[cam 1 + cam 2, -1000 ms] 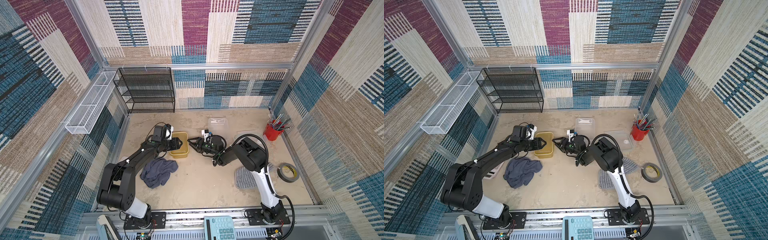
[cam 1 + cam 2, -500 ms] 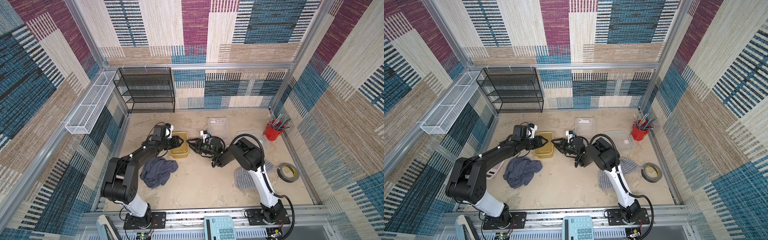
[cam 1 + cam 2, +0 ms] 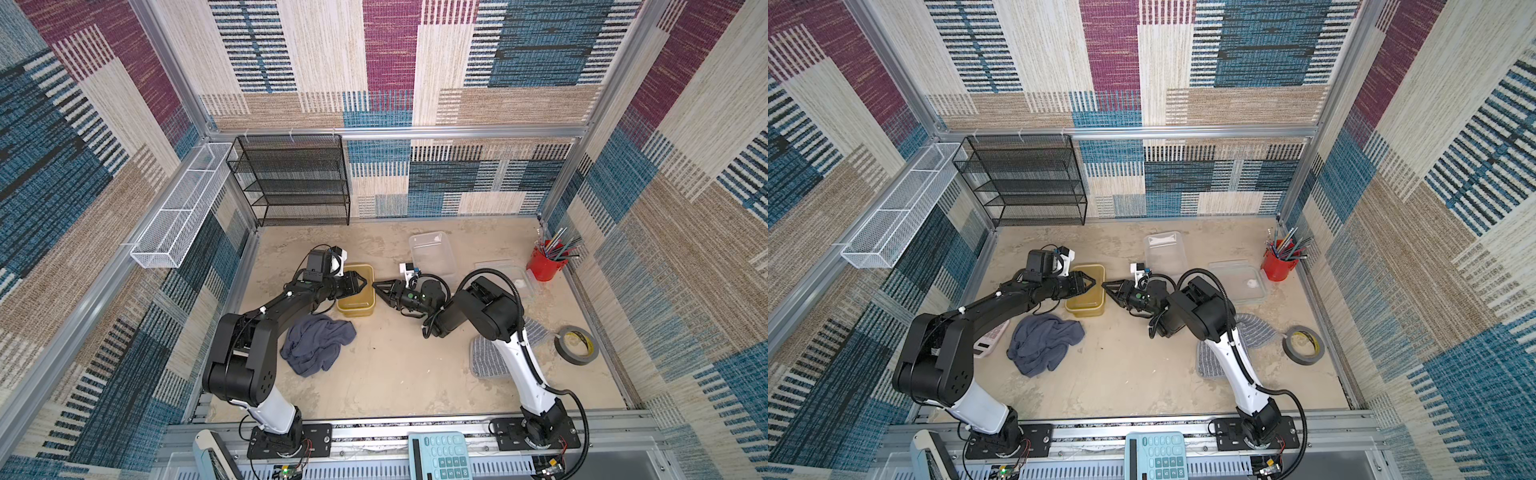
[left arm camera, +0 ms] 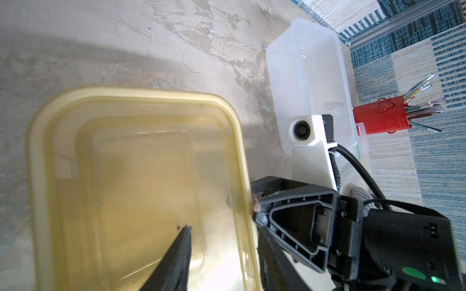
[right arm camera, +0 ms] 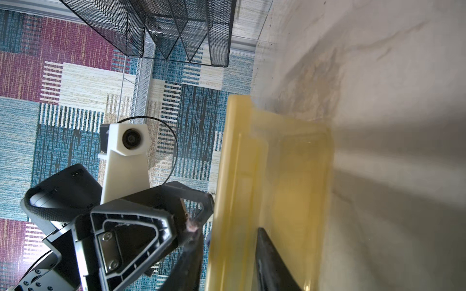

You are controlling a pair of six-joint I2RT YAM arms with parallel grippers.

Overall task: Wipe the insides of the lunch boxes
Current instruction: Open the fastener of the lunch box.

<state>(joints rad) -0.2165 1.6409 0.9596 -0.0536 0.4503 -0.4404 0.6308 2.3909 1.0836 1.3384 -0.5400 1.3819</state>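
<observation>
R hand (image 3: 376, 285): fingers part-spread either side of amber lunch box (image 3: 357, 304) rim, at its R edge; can't tell if pinching. L hand (image 3: 364, 284): spread, one fingertip (image 4: 185, 241) inside same box. Box sits open on surface (image 3: 395, 365), mid-L. Open clear lunch box (image 3: 432, 253) behind R hand. Crumpled grey cloth (image 3: 318, 343) just in front of amber box.

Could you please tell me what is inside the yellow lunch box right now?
One finger of the left tool shows within the rim of the yellow lunch box; the rest of its visible floor looks empty. The floor beneath that finger is covered.
</observation>
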